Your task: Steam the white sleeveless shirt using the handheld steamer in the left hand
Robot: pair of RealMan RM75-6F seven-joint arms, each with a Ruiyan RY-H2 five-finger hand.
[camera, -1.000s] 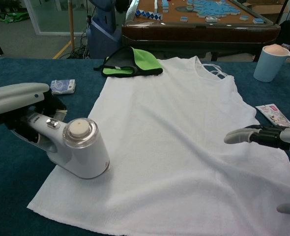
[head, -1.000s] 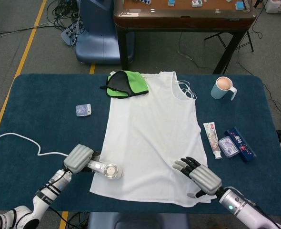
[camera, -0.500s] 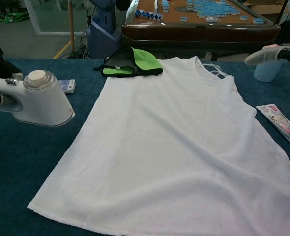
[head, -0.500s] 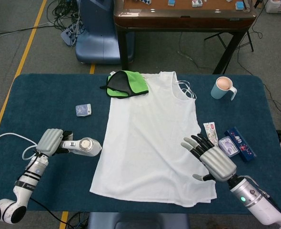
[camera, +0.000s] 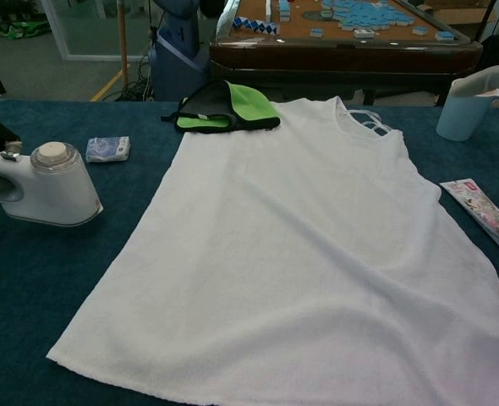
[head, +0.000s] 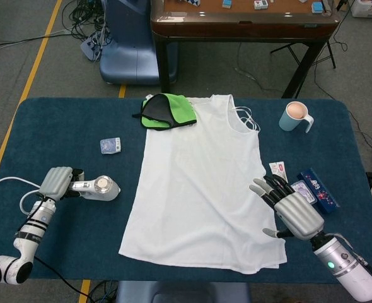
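- My left hand (head: 55, 182) grips the handle of the white handheld steamer (head: 98, 187), which sits on the dark blue table (head: 53, 126) just left of the white sleeveless shirt (head: 202, 183), apart from the fabric.
- The shirt lies flat, neckline at its far end, hem at the near edge.
- My right hand (head: 294, 209) hovers at the shirt's right edge, fingers spread, holding nothing.
- A green and black cloth (head: 167, 110) overlaps the shirt's far left corner.
- A small pale blue packet (head: 110, 146) lies left of the shirt.
- A light blue mug (head: 295, 116) stands to the shirt's far right.
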